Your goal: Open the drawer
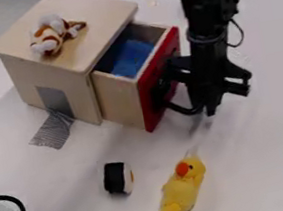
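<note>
a white table (268, 158) lies under me; near its upper-left edge, the drawer (119, 101) juts partway from its wooden box (98, 10); opening looks mostly done, perhaps some pull left; my gripper (206, 110) is beside it, spread or pinching i cannot tell.

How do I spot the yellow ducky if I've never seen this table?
Find the big pale wooden box with the open, red-fronted drawer. Come toward the camera to the small black-and-white roll. Right of it in the picture lies the yellow toy duck, longer than the roll, with an orange beak.
</note>
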Robot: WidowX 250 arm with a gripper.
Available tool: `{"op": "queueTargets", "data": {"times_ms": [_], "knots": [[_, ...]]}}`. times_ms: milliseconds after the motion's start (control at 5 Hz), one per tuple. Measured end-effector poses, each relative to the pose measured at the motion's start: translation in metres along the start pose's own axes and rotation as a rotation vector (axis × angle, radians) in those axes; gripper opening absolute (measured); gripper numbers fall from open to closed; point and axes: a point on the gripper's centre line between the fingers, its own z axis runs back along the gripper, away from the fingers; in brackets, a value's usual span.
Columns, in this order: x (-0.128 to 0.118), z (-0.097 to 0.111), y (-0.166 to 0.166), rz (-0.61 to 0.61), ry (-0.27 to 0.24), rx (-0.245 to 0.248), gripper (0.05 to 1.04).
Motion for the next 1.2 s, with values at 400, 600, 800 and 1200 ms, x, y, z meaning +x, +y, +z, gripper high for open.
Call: {"op": "queueTargets", "data": {"times_ms": [400, 600, 800, 1200], "knots": [[0.004, -0.003, -0.01, -0.005, 0.01, -0.013, 0.123], [0.004, -0.004, -0.011, 0.0, 0.014, -0.019, 0.145], [0.001, -0.003, -0.014, -0.009, 0.023, 0.003, 0.359], [-0.001, 0.053, -0.017, 0.022, -0.066, 0.036, 0.95]]}}
